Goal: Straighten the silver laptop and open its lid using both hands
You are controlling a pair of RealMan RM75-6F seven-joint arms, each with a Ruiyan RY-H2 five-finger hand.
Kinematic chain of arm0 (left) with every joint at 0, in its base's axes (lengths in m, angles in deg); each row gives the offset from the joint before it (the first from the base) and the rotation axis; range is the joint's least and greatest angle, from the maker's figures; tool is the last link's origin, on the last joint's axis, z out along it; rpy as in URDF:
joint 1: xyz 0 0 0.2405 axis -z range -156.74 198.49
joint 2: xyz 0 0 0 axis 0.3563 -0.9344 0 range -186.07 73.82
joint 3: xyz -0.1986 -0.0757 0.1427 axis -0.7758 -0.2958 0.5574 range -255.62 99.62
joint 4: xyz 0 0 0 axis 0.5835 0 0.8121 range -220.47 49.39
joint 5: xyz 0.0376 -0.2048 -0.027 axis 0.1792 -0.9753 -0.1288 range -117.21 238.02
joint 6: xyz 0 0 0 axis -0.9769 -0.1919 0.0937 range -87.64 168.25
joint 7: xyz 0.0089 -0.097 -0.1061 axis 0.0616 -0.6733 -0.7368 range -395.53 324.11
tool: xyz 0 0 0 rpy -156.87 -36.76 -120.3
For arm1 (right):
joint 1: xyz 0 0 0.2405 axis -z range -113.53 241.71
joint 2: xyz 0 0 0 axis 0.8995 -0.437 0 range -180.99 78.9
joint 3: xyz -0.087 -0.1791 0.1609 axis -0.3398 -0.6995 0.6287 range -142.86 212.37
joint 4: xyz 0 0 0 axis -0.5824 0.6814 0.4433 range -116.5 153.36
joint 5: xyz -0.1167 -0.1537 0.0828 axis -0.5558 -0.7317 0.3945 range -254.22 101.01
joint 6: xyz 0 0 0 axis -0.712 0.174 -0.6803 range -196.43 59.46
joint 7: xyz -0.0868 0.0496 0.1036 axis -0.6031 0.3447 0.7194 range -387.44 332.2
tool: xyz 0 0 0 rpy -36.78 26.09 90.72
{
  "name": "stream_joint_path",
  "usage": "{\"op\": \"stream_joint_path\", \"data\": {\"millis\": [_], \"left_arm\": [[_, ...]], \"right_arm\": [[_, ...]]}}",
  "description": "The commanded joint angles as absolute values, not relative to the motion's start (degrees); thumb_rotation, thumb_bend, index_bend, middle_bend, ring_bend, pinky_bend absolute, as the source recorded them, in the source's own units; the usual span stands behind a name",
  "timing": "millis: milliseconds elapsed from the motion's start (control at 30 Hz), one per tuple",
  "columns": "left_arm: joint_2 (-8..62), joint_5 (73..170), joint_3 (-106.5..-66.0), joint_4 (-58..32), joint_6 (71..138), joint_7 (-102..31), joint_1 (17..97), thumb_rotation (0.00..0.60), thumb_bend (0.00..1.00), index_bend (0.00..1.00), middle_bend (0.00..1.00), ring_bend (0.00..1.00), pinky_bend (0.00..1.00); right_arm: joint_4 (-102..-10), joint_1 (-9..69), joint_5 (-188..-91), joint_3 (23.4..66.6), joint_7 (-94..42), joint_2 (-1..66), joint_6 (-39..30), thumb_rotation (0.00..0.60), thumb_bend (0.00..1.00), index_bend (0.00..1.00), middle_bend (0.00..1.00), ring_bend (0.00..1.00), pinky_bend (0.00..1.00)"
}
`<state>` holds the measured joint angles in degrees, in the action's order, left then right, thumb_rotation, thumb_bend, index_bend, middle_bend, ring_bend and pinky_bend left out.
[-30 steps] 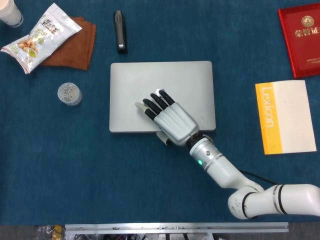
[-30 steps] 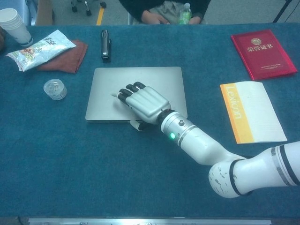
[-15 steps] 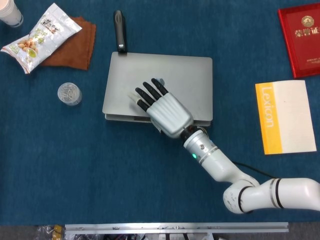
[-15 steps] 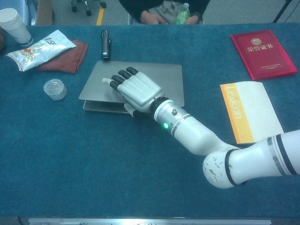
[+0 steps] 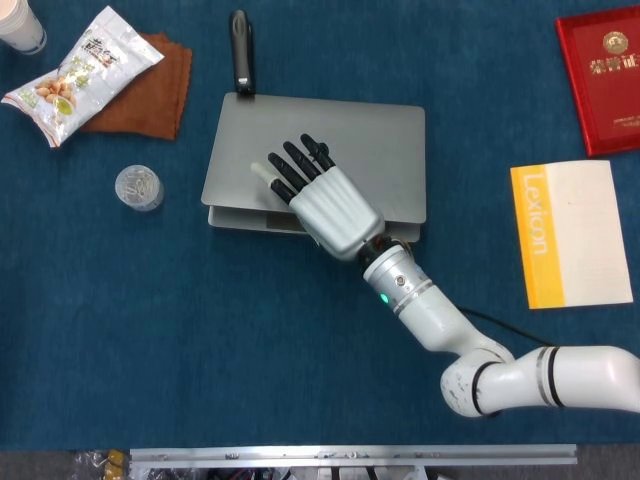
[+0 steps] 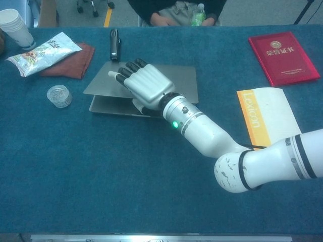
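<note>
A blue-covered table (image 5: 200, 340) carries a laptop (image 5: 370, 150) under the right hand (image 5: 325, 200). Left of the hand lie a snack bag (image 5: 80, 70), cloth (image 5: 150, 95) and jar (image 5: 138, 187); right, a booklet (image 5: 575, 235).

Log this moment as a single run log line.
phase: lid opening | right robot hand: grips silver laptop lid, front edge raised | left robot hand: not in view | black stapler: at laptop's rear edge

The laptop (image 5: 340, 150) lies mid-surface, the right robot hand (image 5: 325, 195) on its lid. A stapler (image 5: 240, 50) lies behind it, a booklet (image 5: 570, 232) to its right, a jar (image 5: 138, 187) to its left.
</note>
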<state>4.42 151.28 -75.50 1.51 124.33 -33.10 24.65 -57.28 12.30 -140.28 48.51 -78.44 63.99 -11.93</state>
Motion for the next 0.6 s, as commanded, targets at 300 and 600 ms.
{"op": "stream_joint_path", "data": {"millis": [300, 600], "left_arm": [[3.6, 159.6, -72.3, 1.4, 118.2, -35.4, 30.1, 0.600, 0.23, 0.24, 0.21, 0.20, 0.19], [2.8, 163.6, -70.4, 3.8, 109.2, -35.4, 36.7, 0.600, 0.23, 0.07, 0.00, 0.01, 0.11]], "right_arm": [[-57.8, 10.9, -139.2, 49.3, -80.2, 63.7, -10.7, 0.575, 0.49, 0.00, 0.10, 0.01, 0.06], [-57.6, 10.0, -138.8, 49.5, -81.3, 63.5, -9.8, 0.574, 0.49, 0.00, 0.10, 0.01, 0.06]]}}
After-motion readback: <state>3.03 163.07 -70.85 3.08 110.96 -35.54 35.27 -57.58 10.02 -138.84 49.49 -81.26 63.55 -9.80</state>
